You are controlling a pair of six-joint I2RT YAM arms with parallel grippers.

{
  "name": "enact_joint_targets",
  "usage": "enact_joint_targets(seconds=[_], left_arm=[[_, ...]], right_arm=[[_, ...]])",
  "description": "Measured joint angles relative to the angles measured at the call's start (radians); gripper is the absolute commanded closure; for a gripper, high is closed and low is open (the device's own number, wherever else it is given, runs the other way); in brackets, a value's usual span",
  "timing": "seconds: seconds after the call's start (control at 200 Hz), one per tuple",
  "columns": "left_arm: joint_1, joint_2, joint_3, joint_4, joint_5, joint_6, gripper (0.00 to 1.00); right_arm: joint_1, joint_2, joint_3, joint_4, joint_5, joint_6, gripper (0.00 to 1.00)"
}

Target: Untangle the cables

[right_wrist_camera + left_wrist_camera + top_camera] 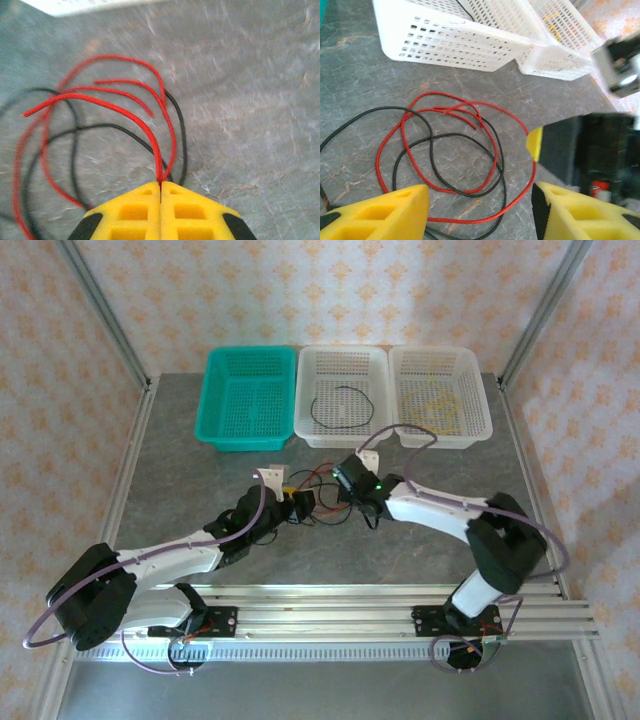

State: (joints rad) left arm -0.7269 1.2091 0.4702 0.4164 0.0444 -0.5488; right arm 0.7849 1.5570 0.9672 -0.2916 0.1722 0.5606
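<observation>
A red cable [472, 221] and a black cable [455, 134] lie looped through each other on the grey table, between the two grippers. My right gripper [161, 182] is shut on a fold of the red cable [152, 142], and the black cable [183, 145] runs just beside its tips. My left gripper [480, 212] is open above the near edge of the tangle, with a red strand on the table between its fingers. From above, the left gripper [290, 498] and right gripper [345, 480] face each other across the tangle [318, 495].
Three baskets stand along the back: a teal one [244, 439], a white middle one [335, 438] holding a black cable loop [340, 405], and a white right one [445, 437] holding a yellow cable [435, 405]. Metal rails run along the near edge [380, 605].
</observation>
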Motion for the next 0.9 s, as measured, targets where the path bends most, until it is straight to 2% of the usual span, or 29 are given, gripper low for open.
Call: enact_joint_targets(seconds=[0.205,0.541,0.896], left_arm=[[0.001,0.028,0.04,0.021,0.077,0.036,0.43],[0.002,0.148,0.157,0.045,0.268,0.112,0.41],[0.043,0.09,0.217,0.044,0.319,0.124,0.38]], right_arm=[[0.0,-0.168,-0.03,0.063,-0.021,-0.066,1.0],[-0.017,-0.29,-0.02,0.07,-0.095,-0.146,1.0],[-0.064,-0.374,0.176,-0.03,-0.07,-0.162,1.0]])
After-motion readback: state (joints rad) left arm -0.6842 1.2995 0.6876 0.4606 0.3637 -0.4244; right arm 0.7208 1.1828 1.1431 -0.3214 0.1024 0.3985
